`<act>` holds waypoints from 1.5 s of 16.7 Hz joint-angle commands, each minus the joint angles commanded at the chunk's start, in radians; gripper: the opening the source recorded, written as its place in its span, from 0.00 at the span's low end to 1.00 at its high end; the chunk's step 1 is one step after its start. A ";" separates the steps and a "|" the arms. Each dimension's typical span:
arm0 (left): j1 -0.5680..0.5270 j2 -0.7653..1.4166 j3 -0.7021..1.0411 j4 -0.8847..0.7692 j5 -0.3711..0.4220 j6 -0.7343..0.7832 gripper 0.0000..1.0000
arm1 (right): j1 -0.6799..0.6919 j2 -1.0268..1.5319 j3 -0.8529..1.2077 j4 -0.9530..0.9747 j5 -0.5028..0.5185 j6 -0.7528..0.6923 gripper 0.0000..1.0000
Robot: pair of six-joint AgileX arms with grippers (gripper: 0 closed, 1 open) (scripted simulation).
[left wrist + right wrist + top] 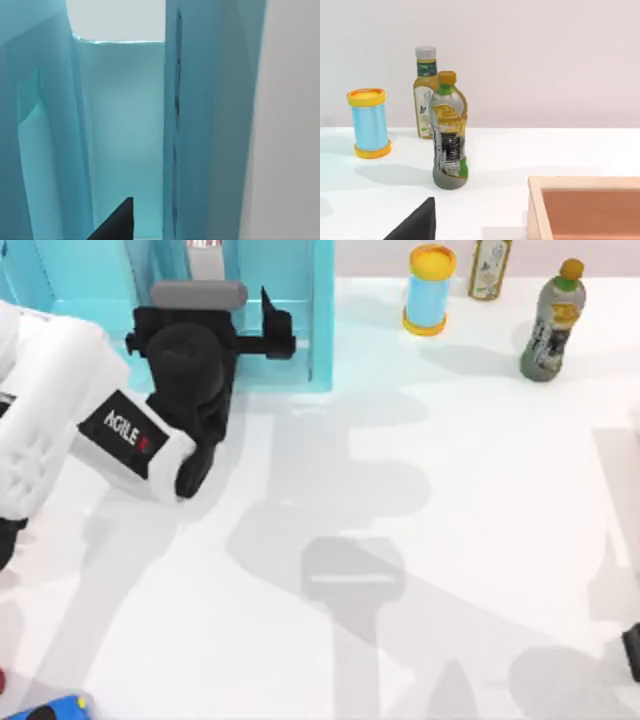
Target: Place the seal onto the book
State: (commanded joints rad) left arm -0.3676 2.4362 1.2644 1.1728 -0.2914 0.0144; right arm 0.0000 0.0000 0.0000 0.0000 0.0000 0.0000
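Your left gripper (285, 325) reached into the light-blue shelf unit (322, 330); I could not tell its fingers' state, nor make out the seal or book ahead of it. Judging so, you were approaching; next, locate the seal.

- We count two arms: our left arm (120, 435) reaching toward the shelf unit, and our right arm (632, 650) at the right edge of the top view.
- One light-blue shelf unit (290, 300) stands at the far left of the counter (450, 540).
- One blue cylinder with a yellow lid (430, 290).
- Two bottles: one with an orange cap (555, 325), one with a grey cap (426, 95).
- One tan wooden box (585, 207).
- One blue object (55, 708) at the near left edge, its kind unclear to us.
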 joint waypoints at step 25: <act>-0.022 -0.071 -0.035 -0.036 -0.019 0.002 0.00 | 0.000 0.000 0.000 0.000 0.000 0.000 1.00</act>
State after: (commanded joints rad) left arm -0.3896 2.3653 1.2299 1.1366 -0.3103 0.0166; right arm 0.0000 0.0000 0.0000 0.0000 0.0000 0.0000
